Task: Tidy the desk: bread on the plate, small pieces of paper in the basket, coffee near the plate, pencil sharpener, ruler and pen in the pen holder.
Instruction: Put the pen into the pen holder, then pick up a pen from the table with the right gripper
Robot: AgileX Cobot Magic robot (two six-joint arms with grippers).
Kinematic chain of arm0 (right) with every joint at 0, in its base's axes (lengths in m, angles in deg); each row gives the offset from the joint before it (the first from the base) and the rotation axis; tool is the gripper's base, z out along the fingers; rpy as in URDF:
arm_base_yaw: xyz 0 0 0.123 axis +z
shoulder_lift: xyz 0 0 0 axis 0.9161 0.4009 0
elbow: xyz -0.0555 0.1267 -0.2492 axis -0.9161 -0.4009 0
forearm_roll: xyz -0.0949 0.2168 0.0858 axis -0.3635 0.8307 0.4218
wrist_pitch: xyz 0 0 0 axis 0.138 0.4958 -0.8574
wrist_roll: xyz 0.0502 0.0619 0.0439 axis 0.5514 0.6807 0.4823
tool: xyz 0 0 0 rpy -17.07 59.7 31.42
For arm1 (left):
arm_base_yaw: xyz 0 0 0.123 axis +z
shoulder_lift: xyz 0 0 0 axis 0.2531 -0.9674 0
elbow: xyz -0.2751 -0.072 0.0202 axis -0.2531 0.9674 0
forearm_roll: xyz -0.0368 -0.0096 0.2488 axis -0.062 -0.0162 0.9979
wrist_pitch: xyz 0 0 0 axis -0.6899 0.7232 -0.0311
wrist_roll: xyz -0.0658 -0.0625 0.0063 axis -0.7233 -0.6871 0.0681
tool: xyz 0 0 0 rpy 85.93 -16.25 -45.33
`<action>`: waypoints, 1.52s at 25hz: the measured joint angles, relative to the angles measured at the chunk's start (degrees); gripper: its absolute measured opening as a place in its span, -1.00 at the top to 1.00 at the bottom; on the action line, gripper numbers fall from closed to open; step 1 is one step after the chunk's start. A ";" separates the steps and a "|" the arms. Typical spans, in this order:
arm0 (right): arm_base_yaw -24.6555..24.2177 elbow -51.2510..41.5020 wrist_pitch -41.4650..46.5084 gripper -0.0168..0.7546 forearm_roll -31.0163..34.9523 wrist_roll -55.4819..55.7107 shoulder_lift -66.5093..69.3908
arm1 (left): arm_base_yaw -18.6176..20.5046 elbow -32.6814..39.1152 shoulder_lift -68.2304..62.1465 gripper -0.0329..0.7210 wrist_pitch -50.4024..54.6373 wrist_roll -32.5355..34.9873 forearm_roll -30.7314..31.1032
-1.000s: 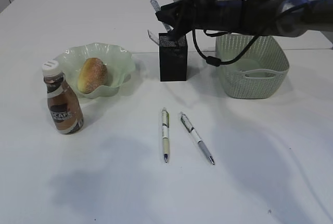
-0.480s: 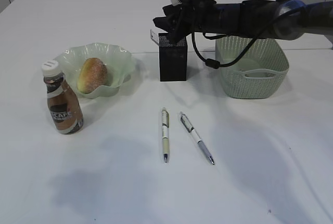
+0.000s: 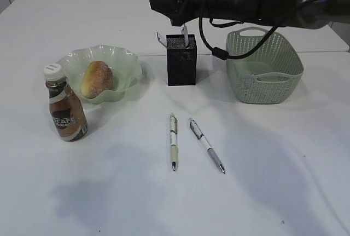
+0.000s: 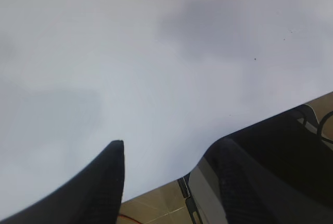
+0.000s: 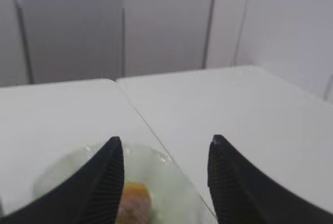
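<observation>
**Right gripper lets go over the pen holder and lifts clear**

Exterior view: the right gripper (image 3: 164, 3), which a second ago sat low over the pen holder (image 3: 181, 61) with a thin clear item in its jaws, now hangs higher and further left, above the holder's rim; its jaws stand apart with nothing between them, as the right wrist view confirms (image 5: 165, 182); a thin pale item, probably the ruler (image 3: 186, 34), now stands in the holder, leaning on its rim; a small clear piece juts from the holder's left rim, identity unclear. The left gripper (image 4: 171, 182) is parted and empty over bare desk (image 4: 156, 52), unchanged.

Meaning for the task: this drop into the holder reads as done; the bread (image 3: 97, 79) lies on the plate (image 3: 128, 61); the coffee (image 3: 65, 110) stands just beside the plate; the basket (image 3: 262, 85) sits right of the holder, contents not discernible. 2 pens, the left pen (image 3: 173, 140) and the right pen (image 3: 206, 144), lie on the desk in front of the holder, near each other but apart; these appear to be the remaining work.
</observation>
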 joint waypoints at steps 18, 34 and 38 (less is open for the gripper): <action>-0.11 0.12 23.88 -0.13 -27.97 35.16 -5.00 | 0.00 0.00 0.00 -0.15 0.00 0.00 0.10; -0.20 0.12 25.76 -0.08 -84.09 88.57 -10.28 | 0.00 0.00 0.00 -0.15 1.41 0.00 0.10; -0.20 0.12 25.98 0.01 -88.26 99.75 -14.51 | 0.00 0.00 0.00 -0.15 2.17 0.00 0.10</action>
